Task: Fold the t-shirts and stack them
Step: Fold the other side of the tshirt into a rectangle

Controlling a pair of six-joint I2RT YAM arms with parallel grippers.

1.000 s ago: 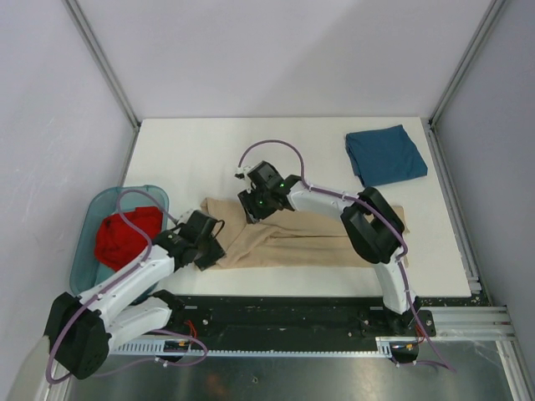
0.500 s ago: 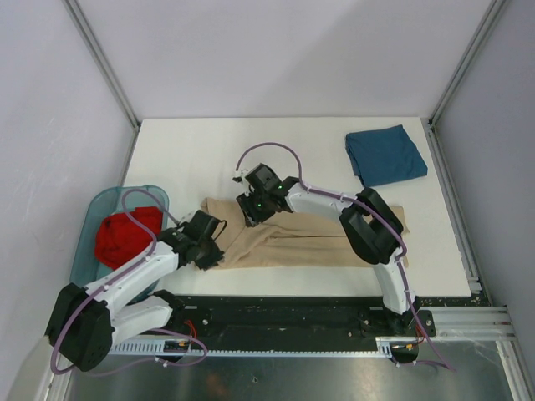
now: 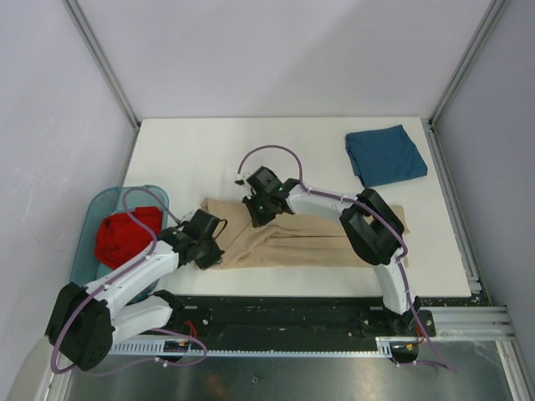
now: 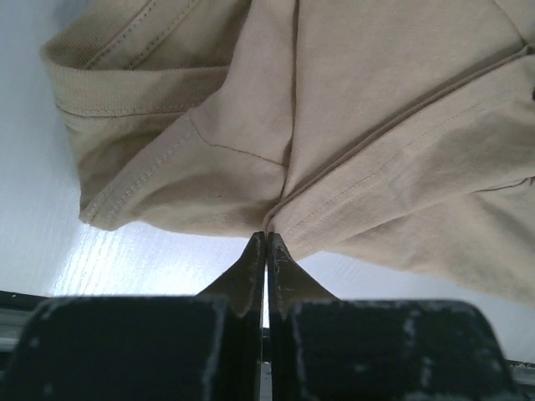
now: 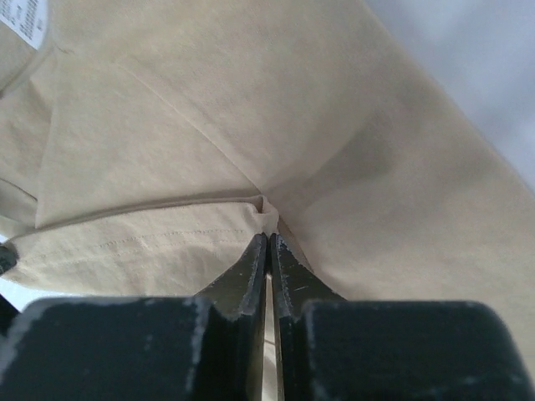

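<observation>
Against the frame a second ago, the right gripper (image 3: 257,214) has shifted slightly toward the near edge and sits lower over the cloth. The left gripper (image 3: 212,252) is in much the same spot at the shirt's near-left corner, while that arm's shoulder has swung a little. The tan t-shirt (image 3: 318,238) remains spread along the near half of the white table (image 3: 192,150), folded lengthwise into a long band with ridges running toward both grippers. In the left wrist view the dark fingers (image 4: 247,276) are pressed together, pinching a stitched hem edge of the tan t-shirt where two seams meet. A ribbed, double-stitched cuff or collar band lies folded at upper left, with bare glossy table below it. In the right wrist view the fingers (image 5: 251,267) are likewise closed, nipping a small pucker of tan fabric from which creases radiate. A small white neck label (image 5: 25,21) shows at the upper left corner of that view; its print is too small to read. The fabric is a smooth matte knit with fine topstitching. The teal-blue t-shirt (image 3: 384,154) lies folded into a rough square at the far right of the table, well apart from the tan one. The red t-shirt (image 3: 125,238) is bunched in a translucent blue-green bin (image 3: 100,200) off the left table edge.
</observation>
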